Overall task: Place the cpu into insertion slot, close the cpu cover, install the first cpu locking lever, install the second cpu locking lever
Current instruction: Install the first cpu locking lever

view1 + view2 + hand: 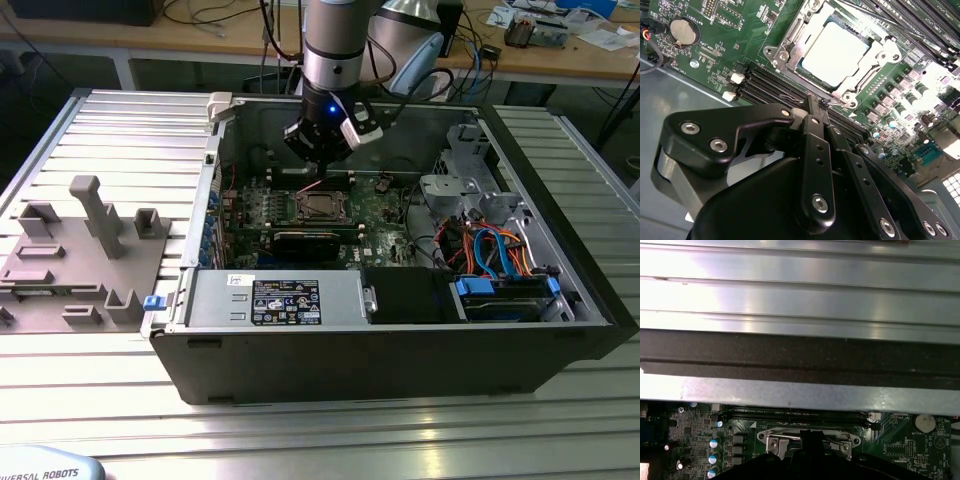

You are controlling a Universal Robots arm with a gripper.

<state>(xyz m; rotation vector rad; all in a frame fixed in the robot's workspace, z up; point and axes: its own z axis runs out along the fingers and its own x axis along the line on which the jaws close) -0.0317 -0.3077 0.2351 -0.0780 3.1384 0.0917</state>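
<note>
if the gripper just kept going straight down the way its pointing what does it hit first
Most likely the wire locking lever along the edge of the cpu cover. In the second wrist view the gripper tips sit right at that lever, with the cpu just beyond. Depth is hard to judge, so contact may already exist.

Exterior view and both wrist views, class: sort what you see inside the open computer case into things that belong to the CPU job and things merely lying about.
Belonging to the job:
cpu, seated
insertion slot
cpu cover, down over the chip
claw, fingers together at the socket's edge

Just lying about:
coin battery
memory slots
blue cables
grey fixture outside the case
</note>
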